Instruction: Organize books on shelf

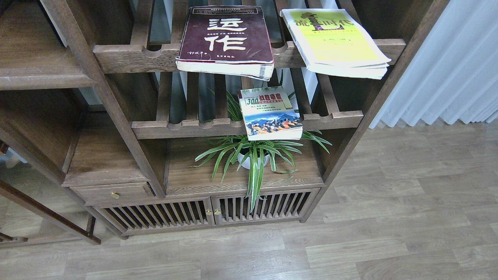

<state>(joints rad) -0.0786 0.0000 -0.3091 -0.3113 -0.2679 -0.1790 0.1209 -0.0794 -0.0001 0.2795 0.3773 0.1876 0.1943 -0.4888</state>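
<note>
Maroon book overhangs slatted rack (yellow-green book too).

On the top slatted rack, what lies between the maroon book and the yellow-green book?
Nothing: the head view shows only bare rack slats in the gap between the maroon book and the yellow-green book.

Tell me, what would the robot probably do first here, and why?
Probably bring an arm into view and reach for the small white book. Neither arm shows yet, and all three books lie flat on slatted racks. This one overhangs the lower rack's front rail, above the potted plant, so its near edge looks easiest to reach.
</note>
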